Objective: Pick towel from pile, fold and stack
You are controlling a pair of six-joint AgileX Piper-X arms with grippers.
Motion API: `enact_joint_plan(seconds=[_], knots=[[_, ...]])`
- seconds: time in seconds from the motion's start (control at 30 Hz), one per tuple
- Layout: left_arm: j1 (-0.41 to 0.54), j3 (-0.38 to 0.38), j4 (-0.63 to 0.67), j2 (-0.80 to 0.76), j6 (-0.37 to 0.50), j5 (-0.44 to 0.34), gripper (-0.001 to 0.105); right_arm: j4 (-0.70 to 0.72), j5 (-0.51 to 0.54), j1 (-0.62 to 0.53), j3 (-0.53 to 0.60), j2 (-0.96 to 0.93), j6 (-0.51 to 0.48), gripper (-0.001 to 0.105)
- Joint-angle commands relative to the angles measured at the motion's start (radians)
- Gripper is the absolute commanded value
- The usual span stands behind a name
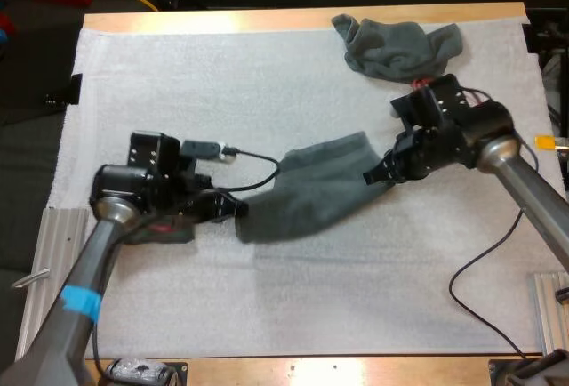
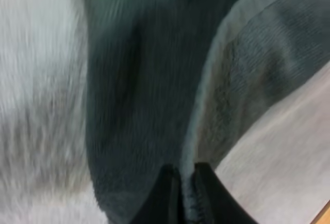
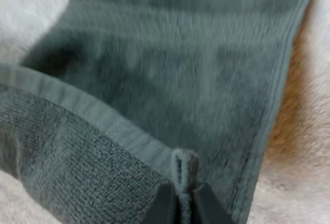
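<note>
High view: my left gripper [image 1: 233,210] and right gripper [image 1: 373,175] each pinch one end of the grey-green towel [image 1: 307,188], slung between them over mid white mat [image 1: 267,297]. A crumpled towel [image 1: 400,46] lies near the mat's far edge, well apart.

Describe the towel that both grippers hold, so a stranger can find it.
Look at the middle of the white mat. The dark grey-green terry towel stretches between left gripper and right gripper; another towel lies crumpled at the far edge, untouched.
</note>
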Motion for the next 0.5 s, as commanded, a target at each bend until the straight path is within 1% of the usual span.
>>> enact_joint_plan(seconds=[0.0,0.13,0.23,0.33,0.47], knots=[[-0.004,-0.036,0.016,-0.022,0.005,-0.002,0.000,0.007,0.012,0.002,0.001,-0.027,0.006,0.001],[-0.004,-0.183,0.086,-0.035,0.005,-0.002,0.000,0.007,0.013,0.002,0.001,-0.099,0.013,0.001],[-0.004,-0.270,0.141,-0.035,0.005,-0.002,0.000,0.007,0.013,0.002,0.001,-0.153,0.024,0.001],[-0.004,-0.334,0.185,-0.035,0.005,-0.002,0.000,0.007,0.015,0.002,0.001,-0.207,0.026,0.001],[-0.009,-0.384,0.230,-0.050,0.005,-0.007,0.000,0.007,0.036,0.002,0.001,-0.271,0.036,0.001]])
